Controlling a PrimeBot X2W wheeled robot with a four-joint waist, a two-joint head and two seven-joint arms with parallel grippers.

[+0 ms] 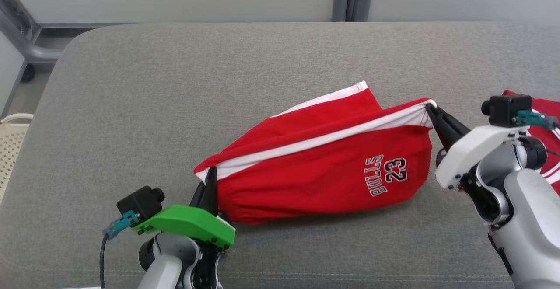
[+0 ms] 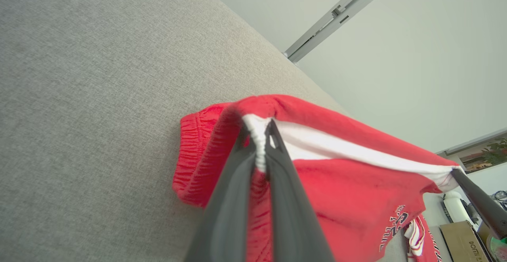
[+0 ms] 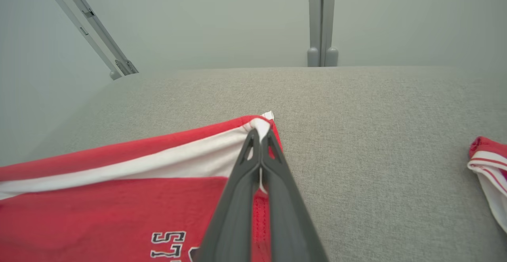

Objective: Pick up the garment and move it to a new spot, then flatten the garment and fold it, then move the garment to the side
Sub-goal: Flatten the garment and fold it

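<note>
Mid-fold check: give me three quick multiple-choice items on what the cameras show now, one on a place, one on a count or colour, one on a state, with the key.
1. Where does the right gripper grip the red shorts?
A. at the middle of a leg
B. at the hem corner, at the end of the white stripe
C. at the elastic waistband

2. Which number is printed on the shorts?
A. 32
B. 23
C. 45

3. How is the left gripper?
A. shut on the shorts' waistband
B. open above the cloth
C. shut on nothing

Key:
1 B: the right wrist view shows its fingertips pinching the stripe's hem end.
2 B: the head view shows 23 beside the lettering.
3 A: the left wrist view shows its fingers closed on gathered elastic.
</note>
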